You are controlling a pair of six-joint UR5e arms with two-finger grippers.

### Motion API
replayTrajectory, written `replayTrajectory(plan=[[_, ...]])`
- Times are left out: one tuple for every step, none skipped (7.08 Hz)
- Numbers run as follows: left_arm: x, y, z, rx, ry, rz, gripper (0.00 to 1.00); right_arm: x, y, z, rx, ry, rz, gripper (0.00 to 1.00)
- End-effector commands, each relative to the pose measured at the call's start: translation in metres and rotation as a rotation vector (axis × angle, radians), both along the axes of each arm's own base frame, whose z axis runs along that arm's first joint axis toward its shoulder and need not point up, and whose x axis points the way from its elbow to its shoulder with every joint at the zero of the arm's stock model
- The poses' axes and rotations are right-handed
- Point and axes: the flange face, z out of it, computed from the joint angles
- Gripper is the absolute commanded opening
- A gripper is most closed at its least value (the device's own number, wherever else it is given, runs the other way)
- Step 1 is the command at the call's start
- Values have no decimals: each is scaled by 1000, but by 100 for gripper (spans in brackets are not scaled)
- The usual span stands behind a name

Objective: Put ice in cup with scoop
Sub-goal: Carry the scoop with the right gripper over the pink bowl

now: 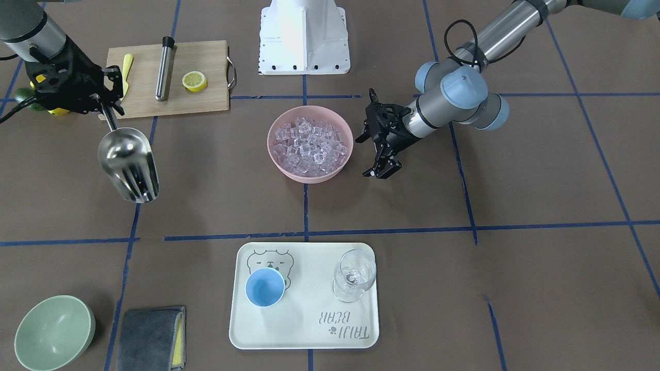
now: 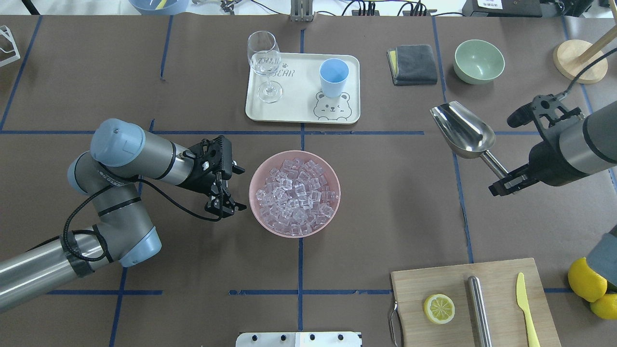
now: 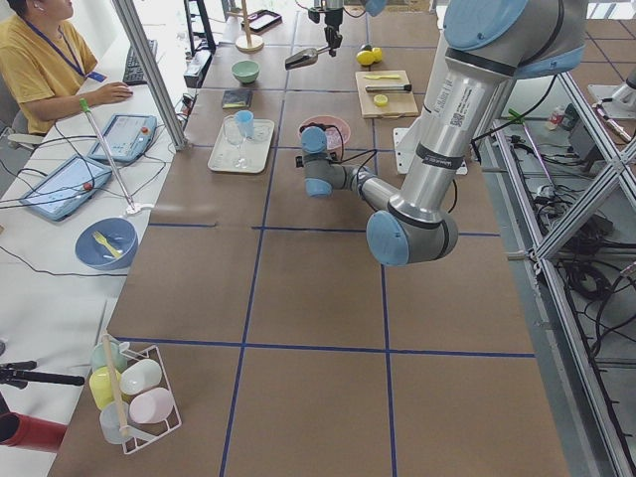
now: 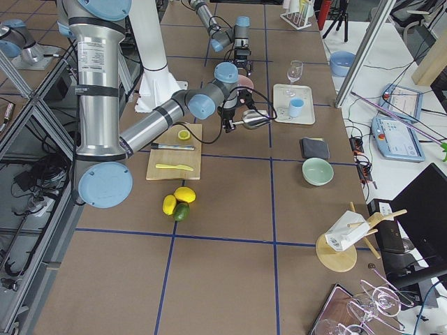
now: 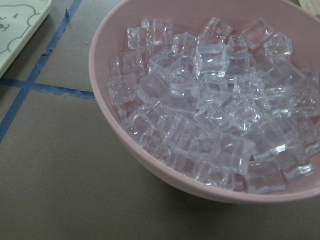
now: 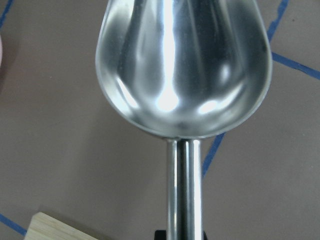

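The ice (image 2: 295, 193) is a heap of clear cubes in a pink bowl (image 2: 337, 193) at the table's middle; it fills the left wrist view (image 5: 215, 110). My left gripper (image 2: 237, 189) is open and empty, just beside the bowl's left rim. My right gripper (image 2: 506, 180) is shut on the rod handle of the steel scoop (image 2: 462, 131) and holds it in the air at the right, apart from the bowl. The scoop's trough (image 6: 182, 65) is empty. The light-blue cup (image 2: 333, 77) stands upright and empty on a cream tray (image 2: 299, 108) beyond the bowl.
A wine glass (image 2: 264, 62) stands on the tray left of the cup. A cutting board (image 2: 501, 270) at the near right holds a lemon half, a steel cylinder and a yellow knife. A green bowl (image 2: 478, 61) and grey cloth (image 2: 412, 64) lie at the far right.
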Motion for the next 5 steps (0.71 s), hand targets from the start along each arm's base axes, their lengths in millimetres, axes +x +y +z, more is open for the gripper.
replayTrajectory(plan=[[4, -1, 2, 36, -7, 11, 100, -29, -12, -70, 124, 31, -159, 0], [4, -1, 0, 37, -3, 11, 100, -42, -16, -99, 169, 114, -298, 0], [4, -1, 0, 39, 1, 11, 100, -56, -16, -126, 198, 186, -382, 0], [3, 0, 0, 42, 7, 12, 100, -71, -10, -132, 252, 250, -447, 0], [4, 1, 0, 43, 9, 14, 100, -96, -9, -141, 249, 298, -478, 0]])
